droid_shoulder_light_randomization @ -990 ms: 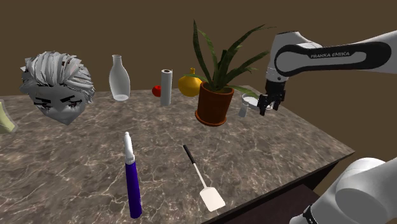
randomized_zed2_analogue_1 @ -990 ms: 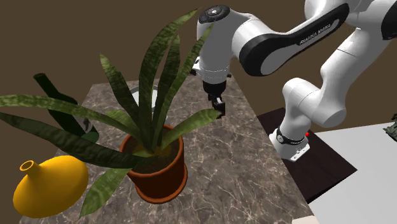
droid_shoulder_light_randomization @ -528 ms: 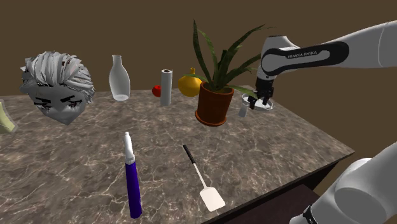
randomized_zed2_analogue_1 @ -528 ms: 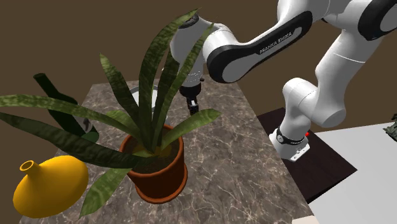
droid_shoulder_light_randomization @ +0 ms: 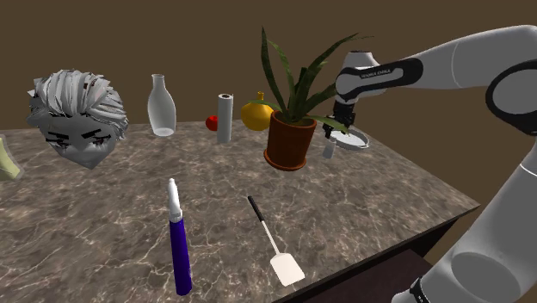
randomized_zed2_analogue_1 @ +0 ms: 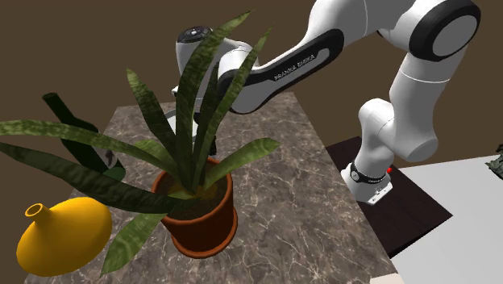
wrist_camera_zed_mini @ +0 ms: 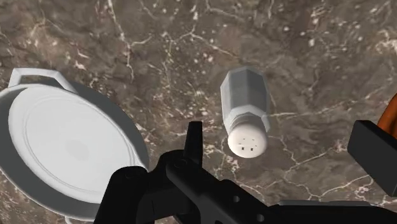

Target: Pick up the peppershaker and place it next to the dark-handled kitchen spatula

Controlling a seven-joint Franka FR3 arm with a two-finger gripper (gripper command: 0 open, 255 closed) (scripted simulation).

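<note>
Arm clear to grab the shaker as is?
Likely yes: the jaws are open above the shaker, which stands between them, apart from the dish on one side and the plant pot on the other.

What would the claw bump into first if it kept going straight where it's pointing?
The claw would probably meet the white pepper shaker between its open fingers, or the marble table just beside it; depth is unclear.
</note>
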